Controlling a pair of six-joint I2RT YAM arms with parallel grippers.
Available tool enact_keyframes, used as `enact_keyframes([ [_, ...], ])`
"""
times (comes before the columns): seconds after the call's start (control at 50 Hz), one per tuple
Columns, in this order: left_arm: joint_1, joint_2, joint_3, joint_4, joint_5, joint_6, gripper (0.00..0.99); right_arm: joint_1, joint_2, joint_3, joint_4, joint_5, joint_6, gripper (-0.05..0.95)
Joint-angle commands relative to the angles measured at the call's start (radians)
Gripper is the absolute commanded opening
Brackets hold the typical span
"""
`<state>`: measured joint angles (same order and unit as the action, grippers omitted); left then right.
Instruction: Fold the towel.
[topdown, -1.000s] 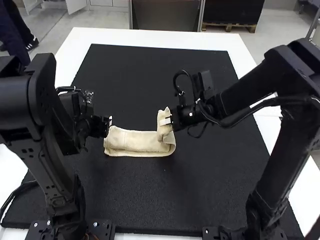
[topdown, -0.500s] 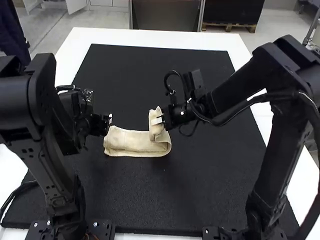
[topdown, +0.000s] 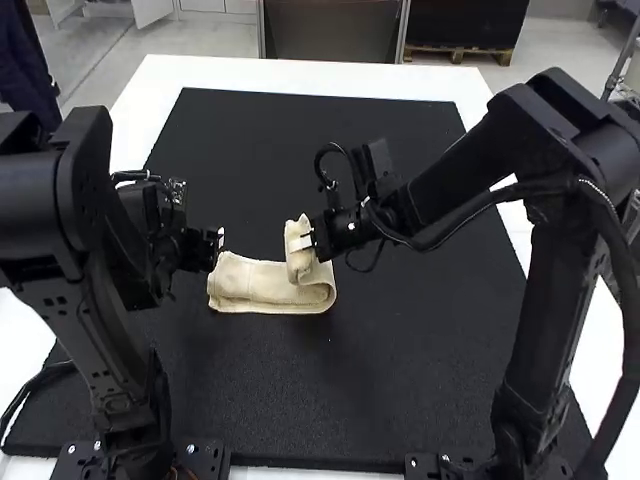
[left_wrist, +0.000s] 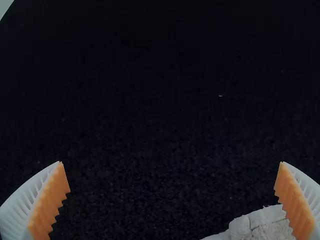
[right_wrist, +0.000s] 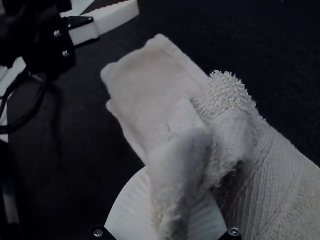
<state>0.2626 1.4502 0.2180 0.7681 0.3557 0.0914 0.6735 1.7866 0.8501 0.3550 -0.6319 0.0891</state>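
Observation:
The cream towel (topdown: 262, 284) lies as a narrow folded strip left of the mat's middle, its right end raised and curled back over the strip. My right gripper (topdown: 306, 240) is shut on that raised end; in the right wrist view the towel (right_wrist: 150, 80) bunches between the fingers of the right gripper (right_wrist: 175, 210). At the strip's left end is my left gripper (topdown: 218, 243). In the left wrist view the left gripper (left_wrist: 172, 200) stands open, fingers wide apart, with a corner of the towel (left_wrist: 270, 225) beside one finger.
A black mat (topdown: 400, 390) covers most of the white table (topdown: 300, 72). The left arm stands along the mat's left side; the right arm reaches in from the right over the mat.
My right gripper has moved left with the towel's raised end, bringing the curl farther over the strip. The left arm has kept still.

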Motion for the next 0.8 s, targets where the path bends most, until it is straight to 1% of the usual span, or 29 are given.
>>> enact_keyframes([
  [0.0,0.009,0.006,-0.011,0.005,0.009,-0.009,0.966,0.018,0.016,0.040,0.012,-0.012,0.011,-0.02],
  [0.28,0.027,0.006,-0.011,0.005,0.011,-0.007,0.966,0.021,0.043,0.073,0.012,-0.014,0.011,-0.02],
  [0.46,0.058,0.004,-0.011,0.005,0.011,-0.004,0.966,0.035,0.065,0.099,0.012,-0.014,0.012,-0.02],
  [0.78,0.101,0.003,-0.014,0.008,0.031,0.002,0.966,0.069,0.100,0.141,0.012,-0.014,0.015,-0.02],
])
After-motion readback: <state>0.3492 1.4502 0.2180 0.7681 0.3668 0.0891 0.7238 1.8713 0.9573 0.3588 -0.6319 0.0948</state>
